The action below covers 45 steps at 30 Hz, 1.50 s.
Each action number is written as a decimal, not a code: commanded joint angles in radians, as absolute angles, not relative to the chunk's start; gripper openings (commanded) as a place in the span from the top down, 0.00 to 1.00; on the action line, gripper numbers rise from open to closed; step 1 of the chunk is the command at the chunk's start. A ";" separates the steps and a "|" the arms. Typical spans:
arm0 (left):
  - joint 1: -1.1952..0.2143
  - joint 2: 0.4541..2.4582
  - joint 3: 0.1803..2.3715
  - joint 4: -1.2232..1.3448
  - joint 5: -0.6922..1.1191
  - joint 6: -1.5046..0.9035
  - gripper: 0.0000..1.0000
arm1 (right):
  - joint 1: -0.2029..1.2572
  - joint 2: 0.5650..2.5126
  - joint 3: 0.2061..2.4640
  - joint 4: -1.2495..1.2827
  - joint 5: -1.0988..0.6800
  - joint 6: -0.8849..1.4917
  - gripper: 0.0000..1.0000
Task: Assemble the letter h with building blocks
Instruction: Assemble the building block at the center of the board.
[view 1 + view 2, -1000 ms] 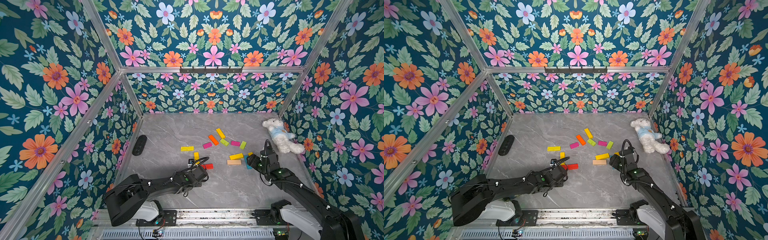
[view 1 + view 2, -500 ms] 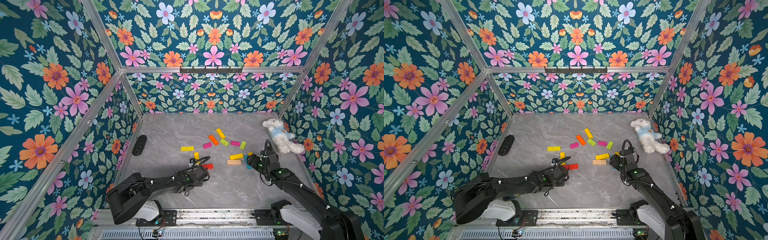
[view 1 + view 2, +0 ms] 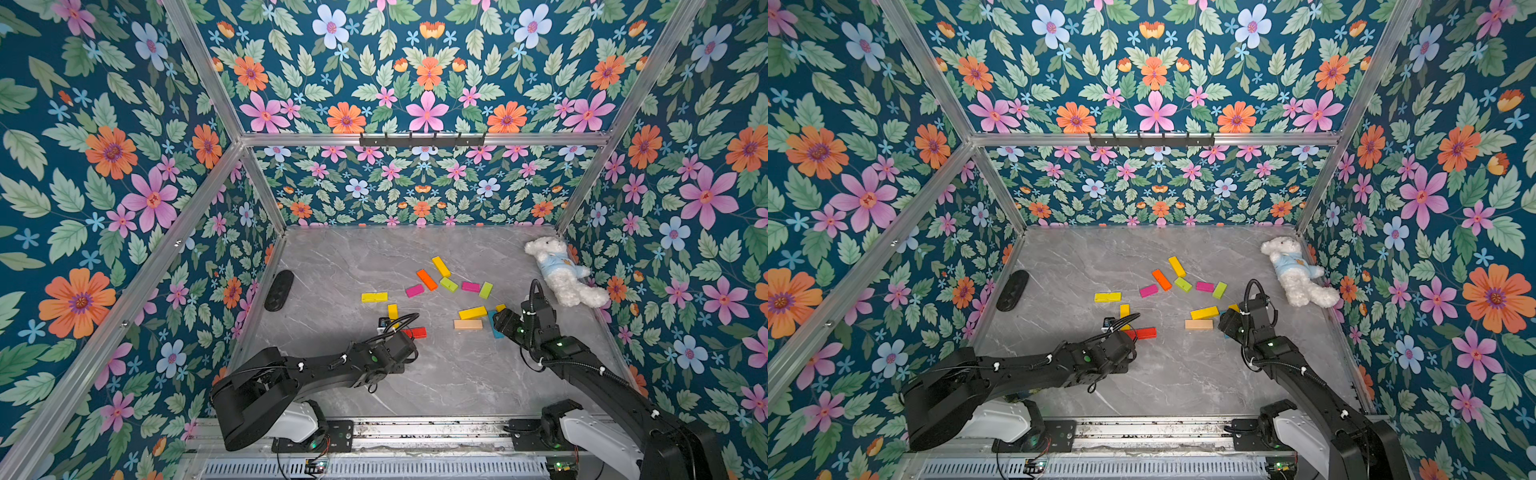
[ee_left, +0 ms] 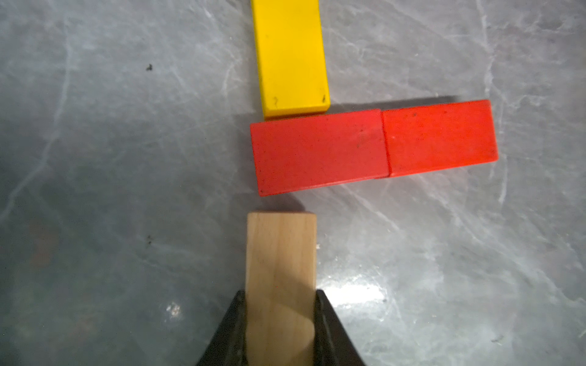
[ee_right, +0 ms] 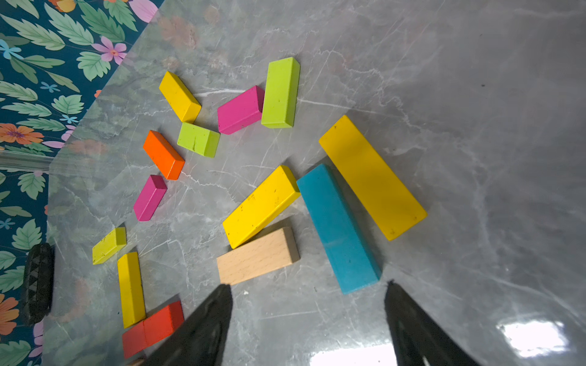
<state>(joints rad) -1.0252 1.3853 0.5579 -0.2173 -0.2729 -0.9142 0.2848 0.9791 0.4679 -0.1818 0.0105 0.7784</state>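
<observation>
My left gripper point(image 4: 280, 294) is shut on a plain wood block point(image 4: 280, 269), whose free end sits just short of two red blocks point(image 4: 320, 152) laid end to end. A yellow block point(image 4: 290, 54) butts the red pair from the far side. In both top views the red blocks point(image 3: 415, 332) show just beyond the left wrist. My right gripper point(image 5: 307, 288) stands open above bare table, with a blue block point(image 5: 337, 228) and a second wood block point(image 5: 258, 256) just ahead of its fingers. Yellow, lime, magenta and orange blocks point(image 3: 427, 279) lie scattered further back.
A white plush bear point(image 3: 561, 270) lies by the right wall at the back. A black oval object point(image 3: 279, 290) rests against the left wall. Flowered walls close in the grey marble table point(image 3: 340, 257) on three sides, with a metal rail along the front.
</observation>
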 commanded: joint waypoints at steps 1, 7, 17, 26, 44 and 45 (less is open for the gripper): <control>-1.024 1.389 0.557 -0.232 -0.272 -0.919 0.73 | 0.283 0.977 0.468 -0.164 0.020 0.778 0.22; -1.025 1.368 0.560 -0.241 -0.279 -0.913 0.62 | 0.281 0.976 0.466 -0.163 0.017 0.778 0.22; -1.025 1.346 0.577 -0.284 -0.300 -0.912 0.54 | 0.282 0.971 0.464 -0.160 0.014 0.776 0.21; -1.025 1.041 0.677 -0.523 -0.467 -0.899 0.47 | 0.281 0.963 0.452 -0.151 0.018 0.772 0.20; -1.026 0.757 0.664 -0.391 -0.668 -0.688 0.25 | 0.821 1.349 0.776 -0.192 -0.112 0.680 0.21; -1.026 0.742 0.661 -0.393 -0.681 -0.689 0.22 | 0.862 1.377 0.797 -0.201 -0.085 0.699 0.21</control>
